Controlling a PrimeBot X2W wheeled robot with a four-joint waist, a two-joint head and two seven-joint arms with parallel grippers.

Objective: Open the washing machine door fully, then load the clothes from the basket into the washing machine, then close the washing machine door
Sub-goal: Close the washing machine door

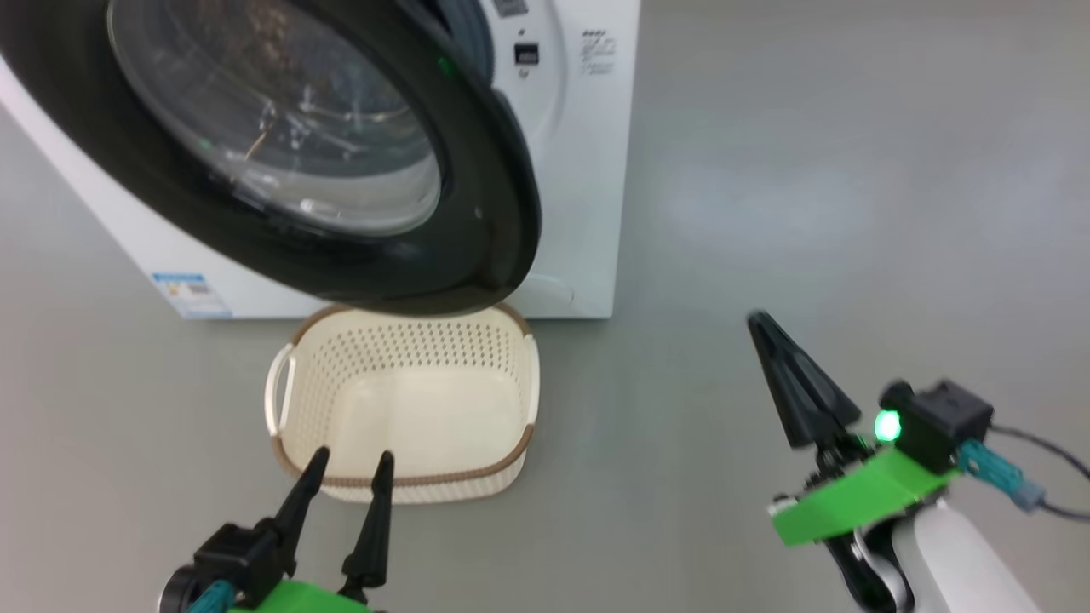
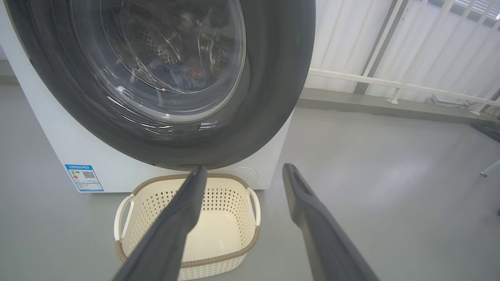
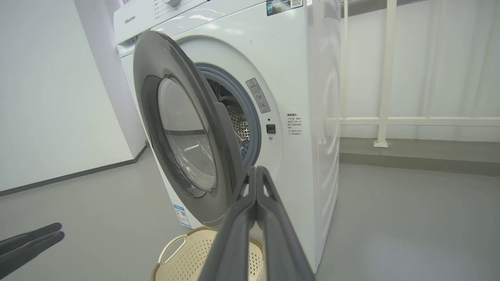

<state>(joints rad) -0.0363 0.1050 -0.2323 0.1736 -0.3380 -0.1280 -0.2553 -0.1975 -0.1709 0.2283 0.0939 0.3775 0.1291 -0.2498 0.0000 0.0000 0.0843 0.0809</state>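
1. The washing machine door (image 1: 281,128), black-framed with a bulging glass window, is shown swung partly out from the washing machine (image 1: 579,170) and hinged at the robot's left. At its free right edge there is a gap, through which the grey-blue seal (image 3: 256,128) and steel drum (image 3: 242,125) are seen in the right wrist view.
2. The basket (image 1: 409,349) is set on the grey floor (image 1: 766,170) directly before the machine. In the head view its far rim is overhung by the door's lower edge.
3. The left gripper (image 1: 352,455) is held with its fingers spread apart and nothing between them. Its tips are seen over the basket's near rim, with the door above and beyond them.
4. The right gripper (image 1: 766,332) is shown with its fingers pressed together on nothing. It is held over the floor, well to the right of the basket and apart from the door. In its wrist view the tips are aimed at the lower part of the door's free edge.
5. The clothes (image 2: 189,74) are made out dimly through the door glass in the left wrist view, as bluish fabric with an orange patch inside the drum, well beyond both grippers.
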